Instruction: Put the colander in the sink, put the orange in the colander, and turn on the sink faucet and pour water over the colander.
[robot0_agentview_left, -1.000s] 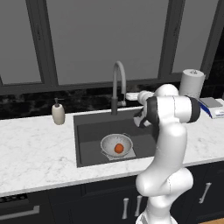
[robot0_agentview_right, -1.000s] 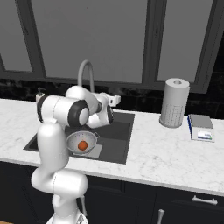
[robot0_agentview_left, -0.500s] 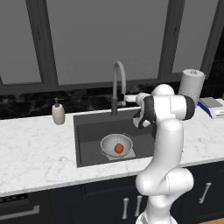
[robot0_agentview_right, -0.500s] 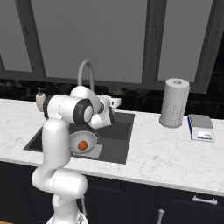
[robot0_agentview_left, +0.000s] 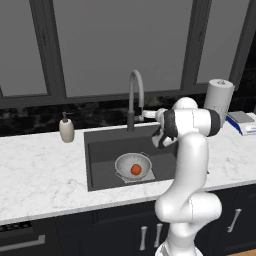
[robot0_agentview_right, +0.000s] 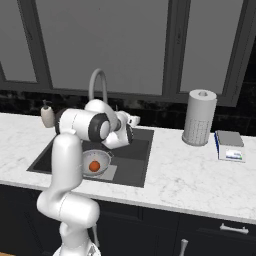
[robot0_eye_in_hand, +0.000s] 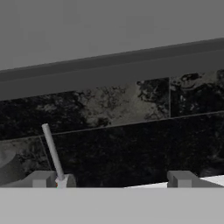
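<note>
Colander (robot0_agentview_left: 133, 167): seated in the sink (robot0_agentview_left: 100, 150), left of centre, on the basin floor.
Orange (robot0_agentview_left: 135, 170): resting inside the colander.
Sink faucet (robot0_agentview_left: 135, 97): upright at the basin's rear edge; spout arches forward over the basin.
Pincer (robot0_eye_in_hand: 111, 178): released, jaws spread wide, nothing between them.
Key relation: a thin grey lever (robot0_eye_in_hand: 52, 150) stands just beside the left fingertip, slanting upward; judged to be the tap handle, the next target.
Obscured: the pincer itself is masked by the arm in both base views; no water flow discernible.
</note>
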